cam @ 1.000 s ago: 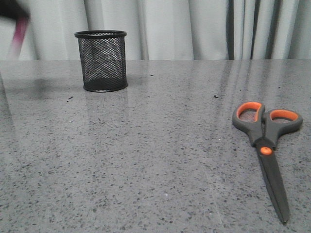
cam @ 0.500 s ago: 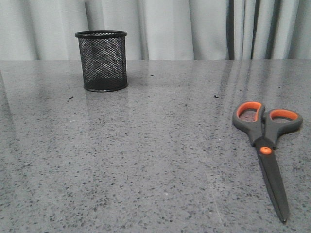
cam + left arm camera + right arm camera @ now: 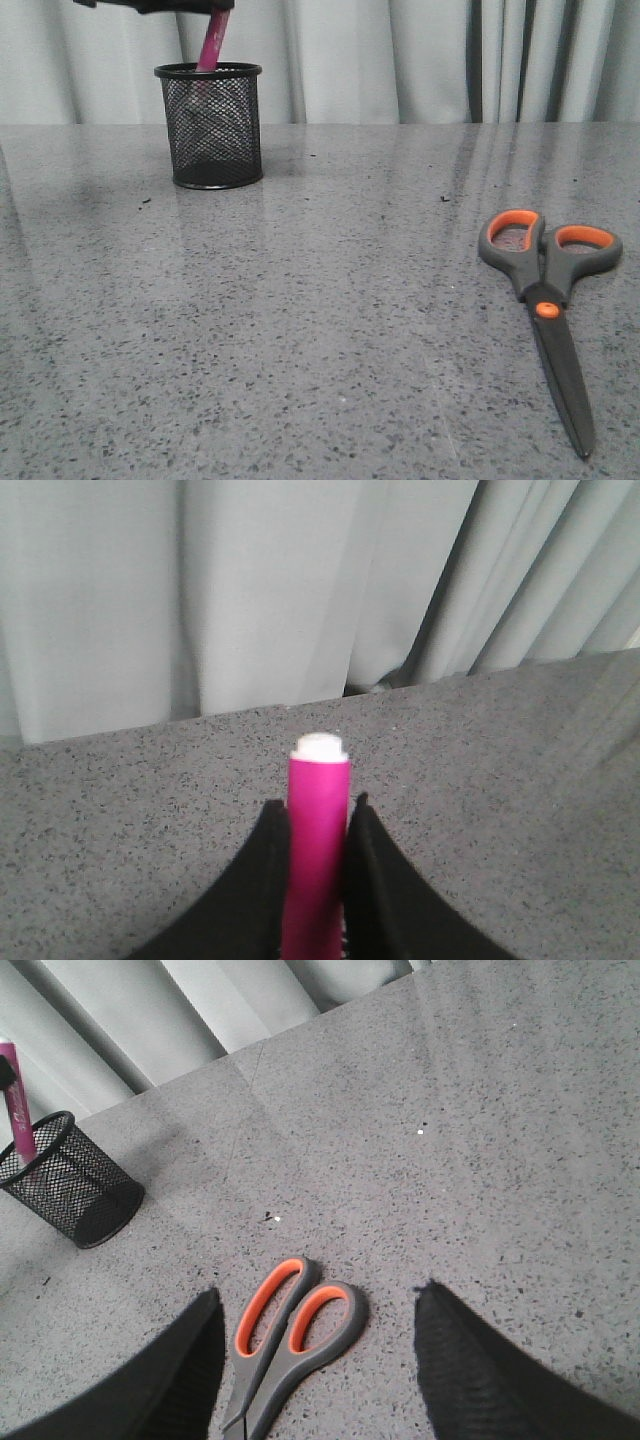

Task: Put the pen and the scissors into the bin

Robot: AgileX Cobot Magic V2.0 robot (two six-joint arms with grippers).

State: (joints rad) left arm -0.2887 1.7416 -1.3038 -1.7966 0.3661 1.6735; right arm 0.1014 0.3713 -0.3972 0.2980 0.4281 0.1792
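My left gripper (image 3: 205, 8) is shut on the pink pen (image 3: 212, 42) and holds it tilted over the black mesh bin (image 3: 210, 126) at the back left, the pen's lower end inside the rim. The left wrist view shows the pen (image 3: 317, 850) clamped between the two black fingers (image 3: 255, 890). The scissors (image 3: 548, 304) lie flat on the table at the right, handles away, blades toward the front. In the right wrist view my right gripper (image 3: 315, 1305) is open, its fingers either side of the scissors' handles (image 3: 296, 1328) and above them. The bin (image 3: 66, 1187) and pen (image 3: 18, 1110) show there too.
The grey speckled table (image 3: 320, 300) runs to a grey curtain (image 3: 400, 60) at the back. Small dark specks lie on the table near the bin (image 3: 145, 201) and mid-right (image 3: 445, 199).
Earlier the pen showed as a blur at the far left edge, then left the view. Now the left gripper holds it over the bin with its tip inside. The scissors have not moved.
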